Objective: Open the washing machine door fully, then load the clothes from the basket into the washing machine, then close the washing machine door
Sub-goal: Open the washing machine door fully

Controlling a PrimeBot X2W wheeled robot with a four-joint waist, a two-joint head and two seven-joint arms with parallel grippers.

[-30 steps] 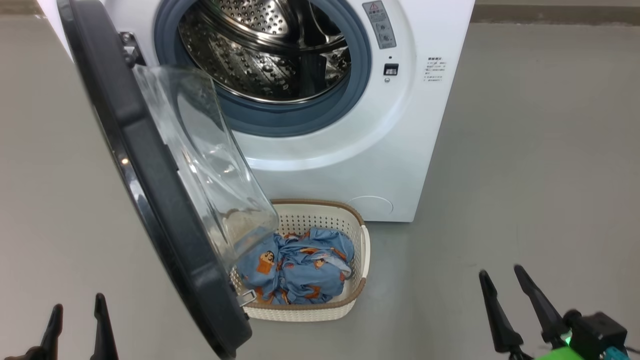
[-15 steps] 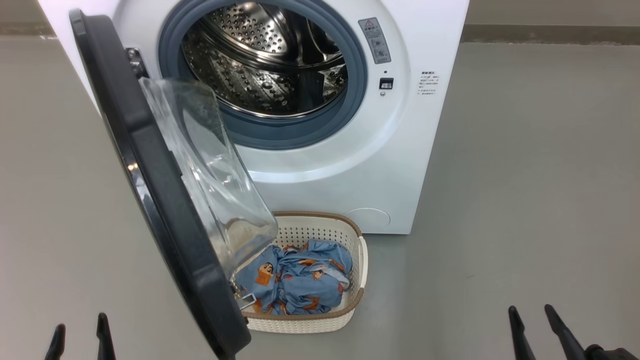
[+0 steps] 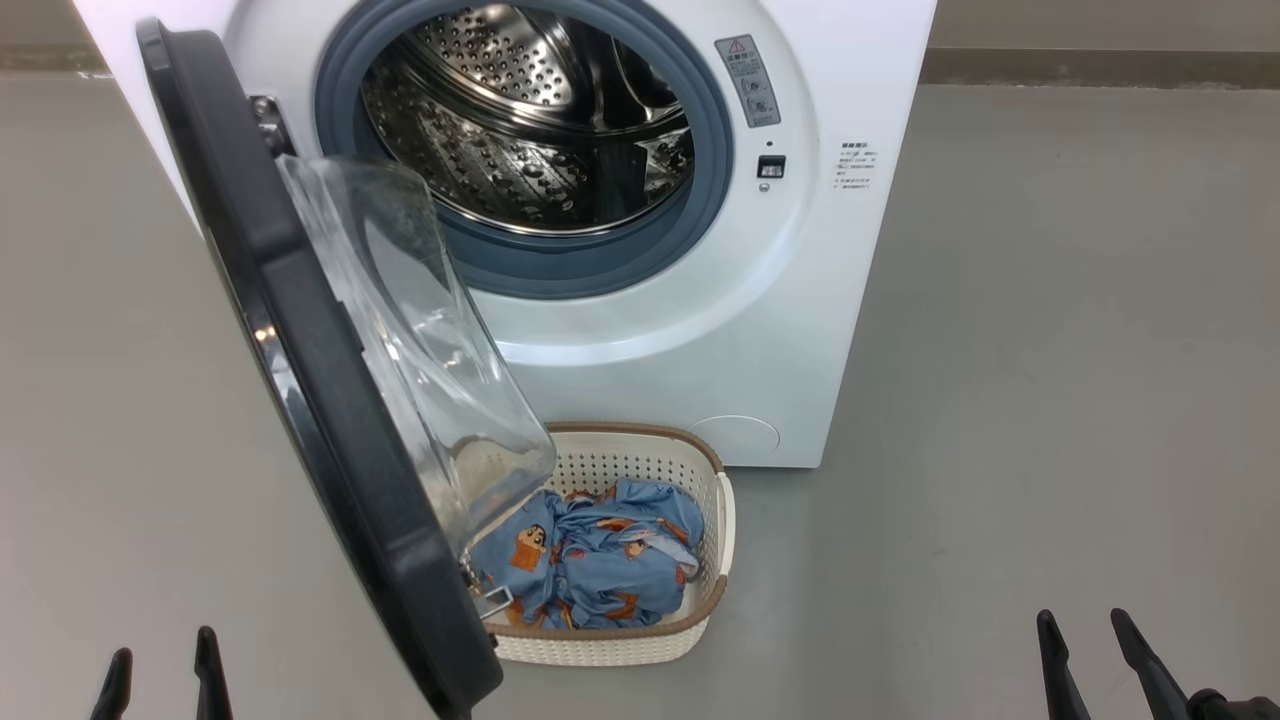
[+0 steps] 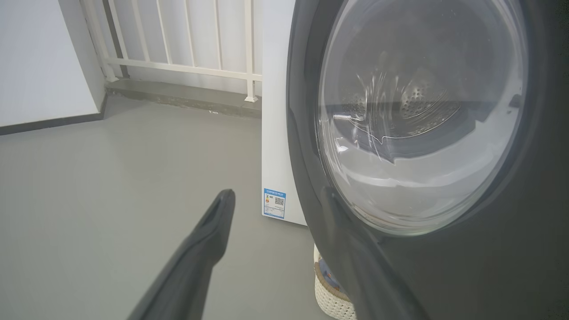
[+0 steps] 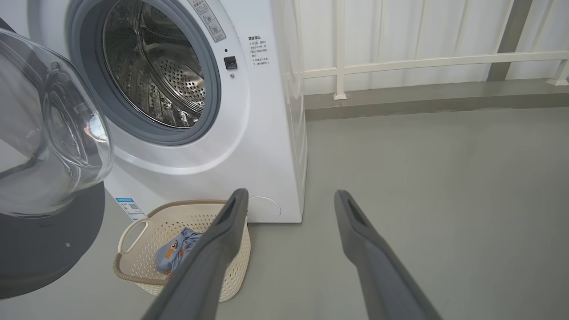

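The white washing machine (image 3: 700, 330) stands with its steel drum (image 3: 530, 110) exposed. Its black washing machine door (image 3: 300, 330) is swung out to the left, the glass bowl (image 3: 420, 340) overhanging the basket (image 3: 715, 520). The basket sits on the floor against the machine's front, with the blue printed clothes (image 3: 600, 560) inside. My left gripper (image 3: 160, 670) is open at the lower left, close to the door's outer face (image 4: 444, 266). My right gripper (image 3: 1085, 640) is open at the lower right, well right of the basket (image 5: 133, 231) and clothes (image 5: 175, 253). Neither holds anything.
Grey floor (image 3: 1050, 350) spreads wide to the machine's right and to the door's left. A white railing (image 5: 400, 62) on a low kerb (image 5: 422, 100) runs behind the machine. A white wall (image 4: 40, 58) stands at the far left.
The whole head picture has shifted, so the camera has moved. Both grippers now show lower at the bottom edge, the right one further right. Door, basket and clothes keep their places.
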